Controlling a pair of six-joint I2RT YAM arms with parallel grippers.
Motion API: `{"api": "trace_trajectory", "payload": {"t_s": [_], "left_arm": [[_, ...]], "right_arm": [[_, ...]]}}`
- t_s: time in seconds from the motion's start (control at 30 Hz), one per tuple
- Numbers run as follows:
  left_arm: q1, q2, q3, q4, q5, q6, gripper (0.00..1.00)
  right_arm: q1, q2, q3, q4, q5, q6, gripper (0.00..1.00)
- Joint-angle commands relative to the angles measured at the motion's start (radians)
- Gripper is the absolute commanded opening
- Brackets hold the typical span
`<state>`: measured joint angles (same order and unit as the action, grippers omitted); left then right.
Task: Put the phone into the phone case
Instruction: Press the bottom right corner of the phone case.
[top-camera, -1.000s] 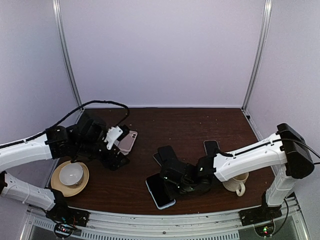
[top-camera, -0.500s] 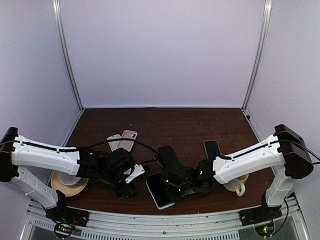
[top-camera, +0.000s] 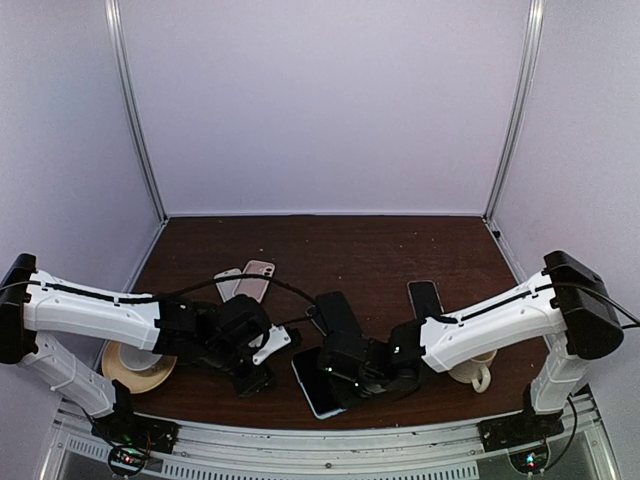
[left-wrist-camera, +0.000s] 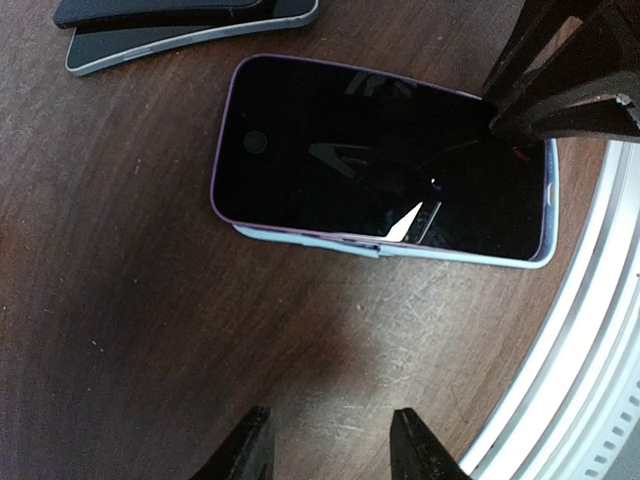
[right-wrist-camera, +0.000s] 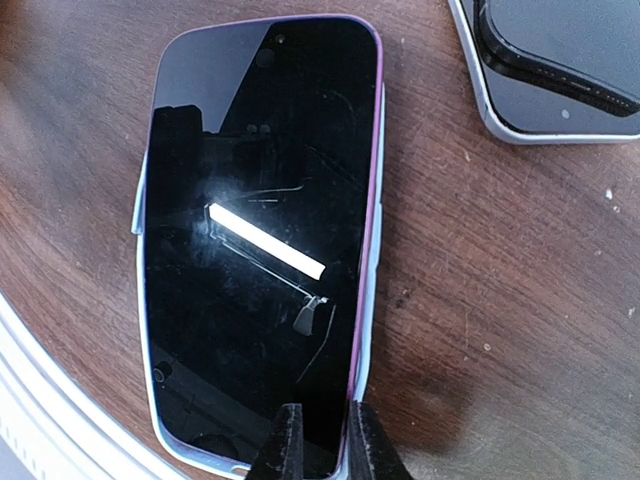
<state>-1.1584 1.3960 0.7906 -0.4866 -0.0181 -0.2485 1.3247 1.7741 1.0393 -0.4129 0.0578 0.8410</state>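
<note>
A black-screened phone (right-wrist-camera: 260, 250) with a purple rim lies face up in a light blue phone case (right-wrist-camera: 372, 280) near the table's front edge (top-camera: 318, 383). The case's wall shows along the phone's long sides (left-wrist-camera: 350, 245). My right gripper (right-wrist-camera: 318, 440) sits over the phone's near corner by its right edge, its fingers almost together with nothing between them. To the left of the phone my left gripper (left-wrist-camera: 328, 450) hovers open over bare wood. In the top view the left gripper (top-camera: 258, 375) and right gripper (top-camera: 345, 375) flank the phone.
Two dark phones are stacked just behind (right-wrist-camera: 560, 70). A pink case and another case (top-camera: 255, 280) lie at back left, and a black phone (top-camera: 423, 295) at the right. A cup on a saucer (top-camera: 140, 360) is front left, a mug (top-camera: 475, 368) front right. The metal front rail (left-wrist-camera: 580, 350) is close.
My left arm swung from the back left by the pink case to the front beside the phone, its jaws narrowing. The right gripper's fingers closed further over the phone.
</note>
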Motion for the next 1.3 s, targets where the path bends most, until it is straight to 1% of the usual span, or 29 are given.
{"api": "trace_trajectory", "payload": {"t_s": [0.0,0.07,0.2,0.27,0.33,0.37,0.4,0.43,0.47,0.53,0.57,0.63,0.73,0.93,1.03,1.1,1.17,1.27], "left_arm": [[0.0,-0.023,0.003,0.038,-0.003,0.015,0.43],[0.0,-0.033,0.006,0.039,-0.008,0.017,0.44],[0.0,-0.059,0.02,0.019,-0.011,0.025,0.44],[0.002,-0.075,0.039,-0.008,-0.019,0.033,0.44],[0.004,-0.093,0.068,-0.044,-0.047,0.044,0.48],[0.01,-0.098,0.09,-0.068,-0.064,0.047,0.53],[0.021,-0.103,0.112,-0.092,-0.076,0.049,0.58],[0.038,-0.105,0.136,-0.112,-0.083,0.049,0.65],[0.059,-0.109,0.155,-0.125,-0.088,0.046,0.72],[0.113,-0.118,0.177,-0.128,-0.09,0.033,0.82],[0.139,-0.125,0.181,-0.122,-0.083,0.024,0.85],[0.188,-0.139,0.184,-0.108,-0.055,0.01,0.89],[0.23,-0.155,0.18,-0.088,-0.032,0.01,0.89],[0.241,-0.175,0.16,-0.098,-0.048,0.027,0.89],[0.241,-0.175,0.155,-0.099,-0.047,0.03,0.89],[0.241,-0.164,0.153,-0.098,-0.029,0.023,0.89],[0.242,-0.15,0.153,-0.103,-0.014,0.011,0.89],[0.241,-0.138,0.153,-0.103,-0.005,-0.007,0.89]], "right_arm": [[0.011,0.054,0.032,-0.19,0.056,-0.009,0.15],[0.013,0.053,0.06,-0.234,0.069,-0.027,0.16],[0.022,0.031,0.105,-0.262,0.068,-0.069,0.21],[0.021,-0.002,0.137,-0.276,0.078,-0.094,0.3],[0.02,-0.039,0.164,-0.275,0.091,-0.117,0.55],[0.021,-0.052,0.177,-0.271,0.098,-0.123,0.7],[0.02,-0.057,0.186,-0.267,0.102,-0.129,0.92],[0.02,-0.054,0.195,-0.265,0.104,-0.131,0.98],[0.02,-0.039,0.209,-0.273,0.113,-0.125,0.99],[0.02,0.009,0.243,-0.289,0.107,-0.097,0.99],[0.021,0.035,0.27,-0.294,0.1,-0.084,0.99],[0.02,0.082,0.312,-0.31,0.095,-0.054,0.99],[0.02,0.121,0.337,-0.3,0.086,-0.017,1.0],[0.02,0.134,0.319,-0.291,0.078,0.016,0.99],[0.014,0.086,0.269,-0.248,0.078,0.009,0.97],[0.006,0.057,0.232,-0.2,0.043,-0.021,0.99],[0.002,0.057,0.219,-0.172,0.003,-0.041,0.99],[0.003,0.093,0.246,-0.181,-0.028,-0.048,1.0]]}}
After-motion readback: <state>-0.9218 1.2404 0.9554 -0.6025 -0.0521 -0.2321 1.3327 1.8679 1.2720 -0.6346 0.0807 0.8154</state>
